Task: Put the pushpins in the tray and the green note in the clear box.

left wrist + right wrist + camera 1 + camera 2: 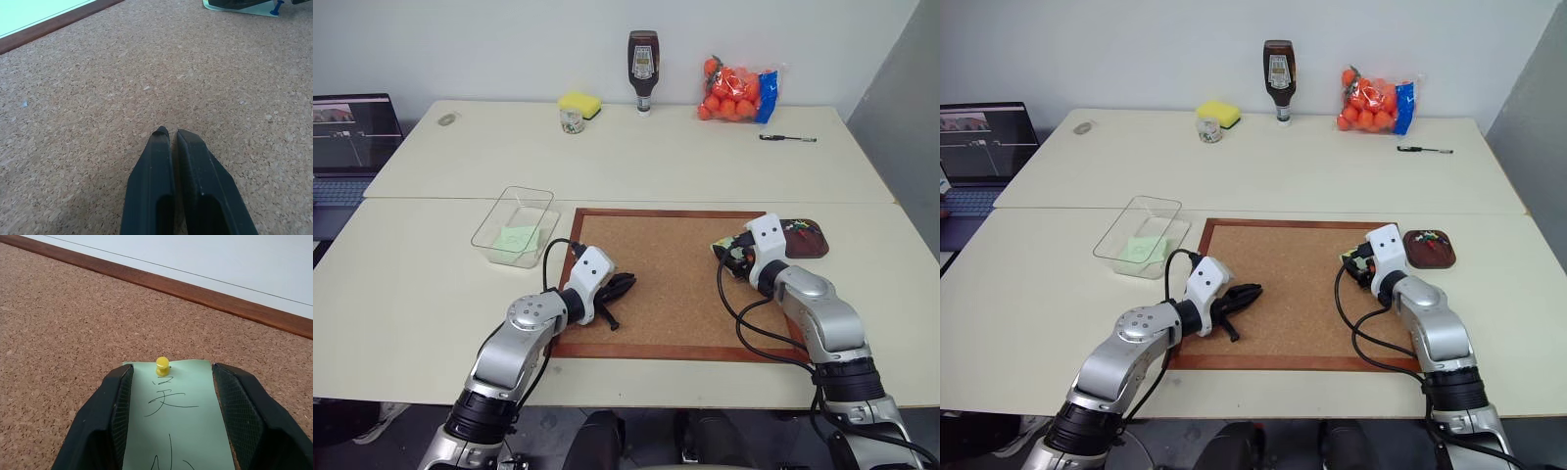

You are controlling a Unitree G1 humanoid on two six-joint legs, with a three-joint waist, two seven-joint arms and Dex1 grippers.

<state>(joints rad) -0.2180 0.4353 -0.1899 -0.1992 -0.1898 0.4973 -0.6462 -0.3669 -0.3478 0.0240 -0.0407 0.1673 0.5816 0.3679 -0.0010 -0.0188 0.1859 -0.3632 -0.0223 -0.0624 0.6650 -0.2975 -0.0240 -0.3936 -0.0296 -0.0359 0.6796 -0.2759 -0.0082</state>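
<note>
1. The corkboard (675, 279) lies under both grippers.
2. The clear box (514, 226) sits beyond the left gripper (173, 134), off the board's edge, with a green note (518, 238) already inside it.
3. The tray (1429, 249) rests just right of the right gripper (168, 374), off the board, holding several coloured pushpins (1427, 236).
4. The left gripper's fingers are pressed together, empty, low over bare cork.
5. The right gripper's fingers (110, 406) are spread, straddling a second green note (173, 421) with handwriting.
6. A yellow pushpin (162, 366) pins that note's far edge, just ahead of the fingertips.
7. A blue pushpin (276, 7) stands at the note's other end.
</note>
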